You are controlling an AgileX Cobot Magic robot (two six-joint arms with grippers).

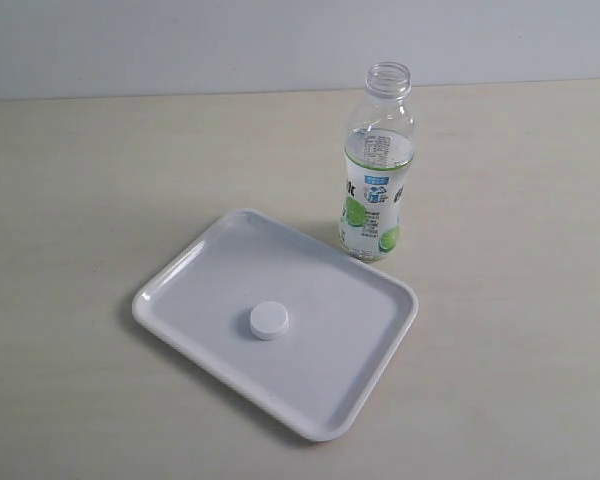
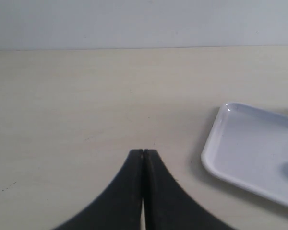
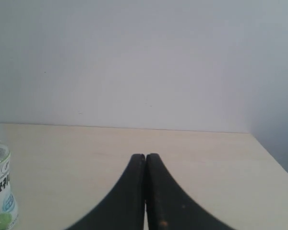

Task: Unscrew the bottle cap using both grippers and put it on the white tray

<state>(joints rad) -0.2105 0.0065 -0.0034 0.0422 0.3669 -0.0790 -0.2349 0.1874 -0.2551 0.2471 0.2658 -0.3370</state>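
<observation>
On white tray [image 1: 195, 295]: bottle cap [image 1: 268, 320], clear of rims; bottle [image 1: 378, 190] alongside; left gripper [image 2: 143, 154], right gripper [image 3: 145, 158] pressed together.

The bottle [image 1: 378, 170] stands upright just beside the far right edge of the white tray [image 1: 330, 385] and is the only tall obstacle; bare surface [image 1: 520, 200] lies open behind it and to its right. On the tray only the low rim and the bottle cap [image 1: 268, 320] at its middle stand in the way. The left hand [image 2: 143, 152] and right hand [image 3: 145, 155], both with fingers pressed together, each face bare surface, tray corner and bottle off to the side.
</observation>
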